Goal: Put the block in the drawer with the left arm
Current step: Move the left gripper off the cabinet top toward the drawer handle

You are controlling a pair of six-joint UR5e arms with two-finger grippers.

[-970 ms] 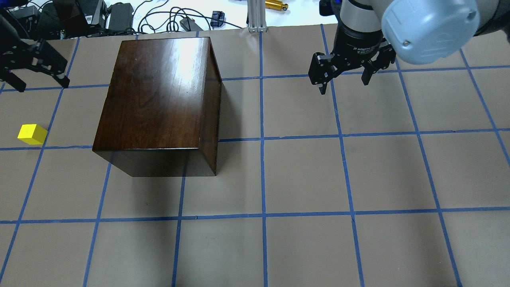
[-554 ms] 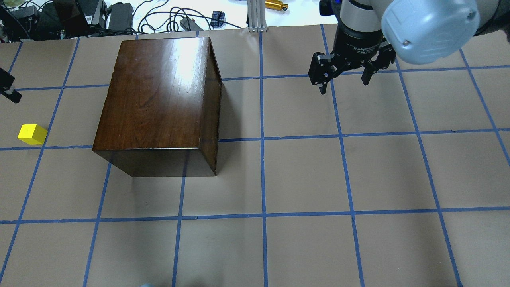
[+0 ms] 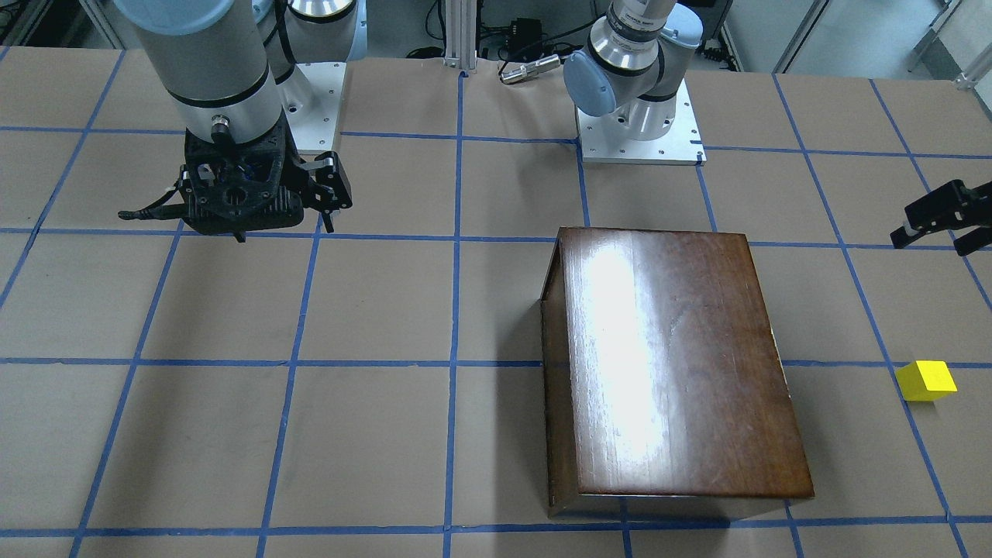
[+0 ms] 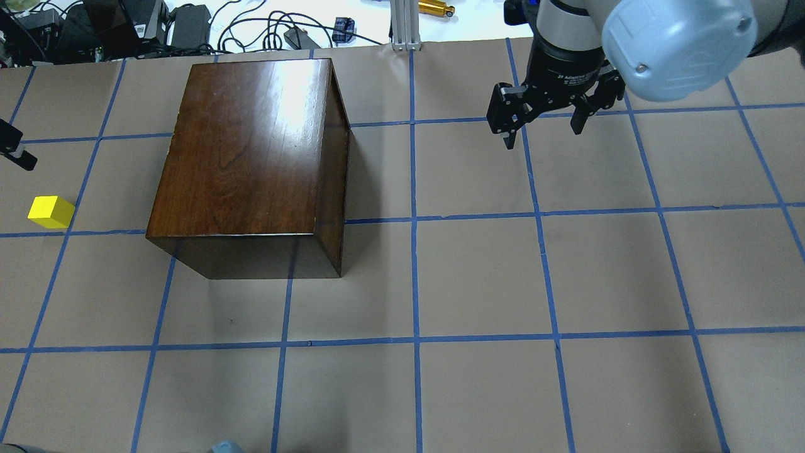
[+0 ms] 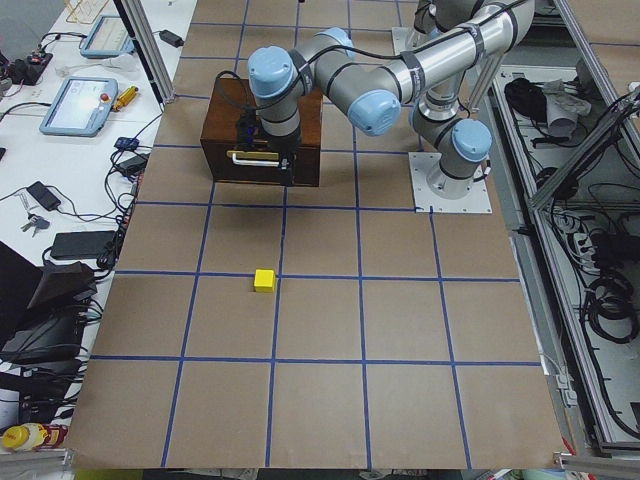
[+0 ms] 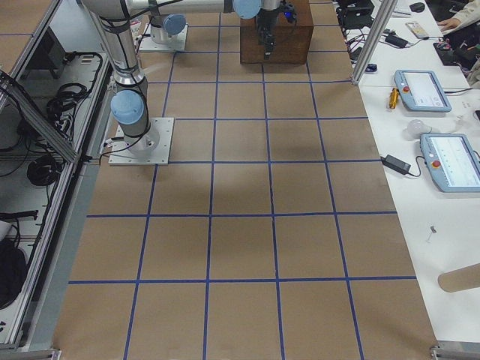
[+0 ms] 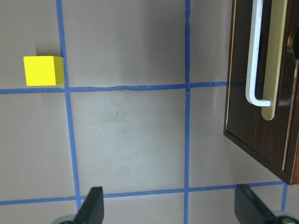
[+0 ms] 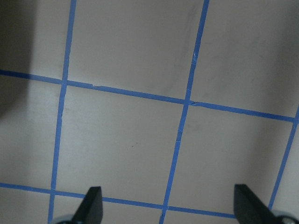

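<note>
The yellow block (image 4: pixel 51 211) lies on the table left of the dark-brown box (image 4: pixel 251 151); it also shows in the front view (image 3: pixel 925 380) and the left wrist view (image 7: pixel 43 71). The drawer is shut in the box: only its dark front panel (image 7: pixel 280 93) with a pale bar handle (image 7: pixel 254 56) shows, facing the robot's left. My left gripper (image 3: pixel 926 242) is open and empty, hovering behind the block, beside the drawer front; its fingers (image 7: pixel 92 207) stand wide apart. My right gripper (image 4: pixel 544 129) is open and empty, far right of the box.
Brown table with a blue tape grid (image 4: pixel 415 220). Cables and adapters (image 4: pixel 188 25) lie past the far edge. Both arm bases (image 3: pixel 639 132) stand on the robot's side. Pendants and tools sit on a side bench (image 6: pixel 431 90).
My left gripper has drawn leftward, almost out of the overhead view, and only a fingertip stays in it. The block, the box and the right arm have not moved.
</note>
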